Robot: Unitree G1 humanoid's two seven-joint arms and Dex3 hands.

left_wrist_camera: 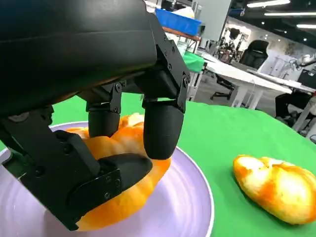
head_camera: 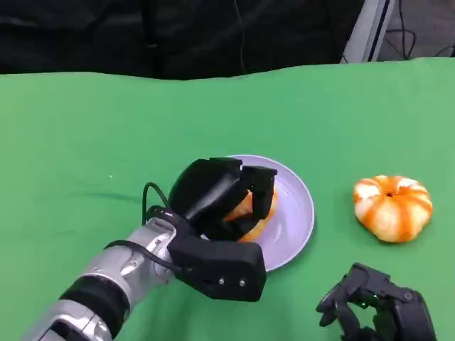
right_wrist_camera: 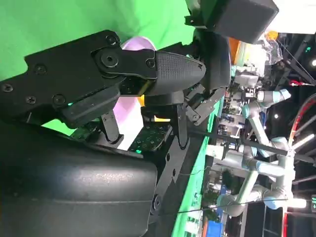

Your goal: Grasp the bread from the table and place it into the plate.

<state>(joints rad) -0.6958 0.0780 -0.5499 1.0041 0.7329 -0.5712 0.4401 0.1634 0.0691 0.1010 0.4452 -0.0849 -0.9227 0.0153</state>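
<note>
Two breads: one orange, white-streaked bun-shaped bread [head_camera: 257,210] sits in the left hand's grasp over the plate; a second round orange-and-white bread [head_camera: 392,207] lies on the counter at about 3 o'clock from the plate, well apart from it.
Held bread: in the left wrist view its glossy orange body [left_wrist_camera: 123,197] rests on the plate's surface, with black fingers [left_wrist_camera: 160,131] pressed over its top and a thumb-side pad against its near flank.
Plate: a round, pale lilac plate [head_camera: 298,213] sits near the middle of the counter; its bare rim shows at 3 o'clock, while the left hand covers its 9 o'clock side.
Left hand: the black many-fingered hand [head_camera: 220,213] on the silver forearm reaches in from 7 o'clock and is wrapped around the held bread.
Right hand: the black hand [head_camera: 373,309] sits low at about 5 o'clock from the plate, below the second bread and apart from it; its fingers are curled inward with nothing in them, as the right wrist view [right_wrist_camera: 123,89] also suggests.
Counter: a green cloth-covered counter [head_camera: 106,135] carries everything, with a dark backdrop along its 12 o'clock edge.
Second bread, left wrist view: it lies on the green cloth [left_wrist_camera: 279,187] beside the plate's rim, not touching it.
</note>
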